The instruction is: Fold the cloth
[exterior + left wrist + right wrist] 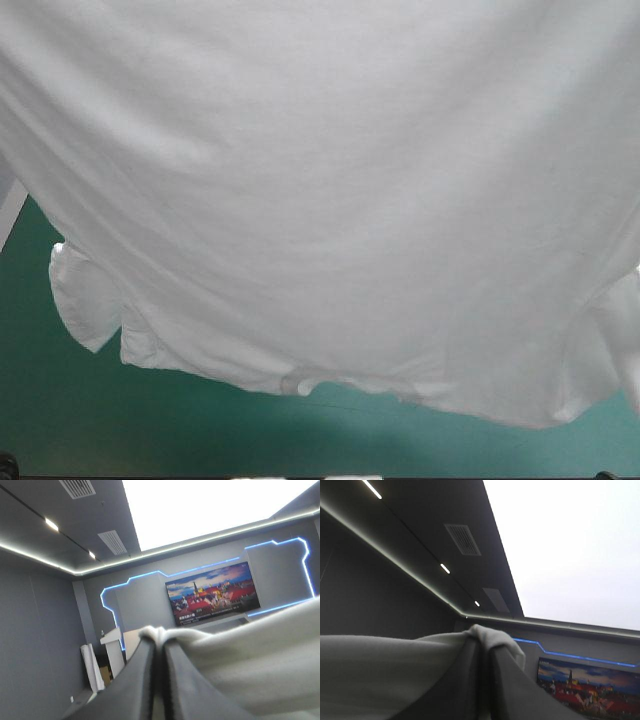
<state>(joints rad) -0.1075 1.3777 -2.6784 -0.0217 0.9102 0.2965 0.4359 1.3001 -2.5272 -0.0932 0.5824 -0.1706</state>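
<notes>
A robot lab, seemingly (a teal-green cover (150,420) spread as workspace).

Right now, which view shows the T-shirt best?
The high view: the T-shirt hangs lifted, filling most of it. The wrist views show only a stretch of hanging cloth and a bunched bit gripped by the left pincer and right pincer.

table: I see only a near strip of the teal-green table cover (180,425); the white short-sleeved T-shirt (320,170) hides the rest.
shirt: upper part cut off in high view.
fingertips: left gripper (159,641), right gripper (482,642) tips buried in cloth.
</notes>
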